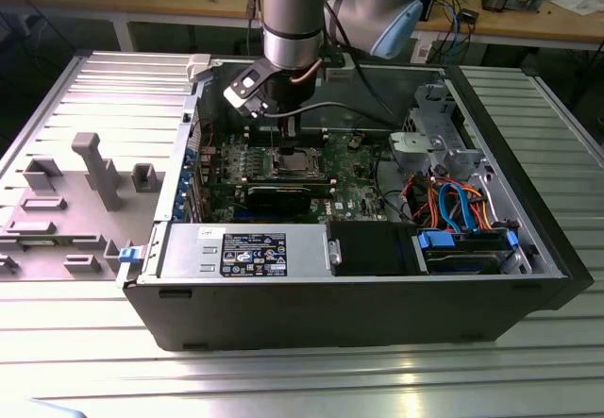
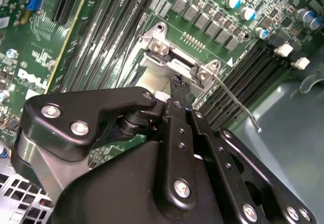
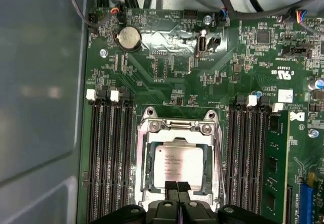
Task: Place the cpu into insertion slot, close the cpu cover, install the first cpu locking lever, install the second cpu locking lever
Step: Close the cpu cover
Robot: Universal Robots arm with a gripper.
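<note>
Nearest us stands the black computer case [image 1: 330, 309]. Toward the exterior view's left we see its power supply box [image 1: 247, 250]. At centre the gripper [image 1: 288, 140], fingertips pressed together, hovers over the cpu [image 1: 294, 161], seated in the insertion slot [image 3: 150, 168] within the cpu cover [image 3: 174, 133]. Coloured cables [image 1: 453, 201] lie right.

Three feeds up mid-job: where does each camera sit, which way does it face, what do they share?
Exterior view: raised, off-robot, looking down into the computer case; the arm shows.
First wrist view: on the arm, looking straight down at the cpu in the insertion slot; shut fingers show.
Second wrist view: on the arm, slanting across the motherboard past the gripper.
Shared: all three show the insertion slot.
</note>
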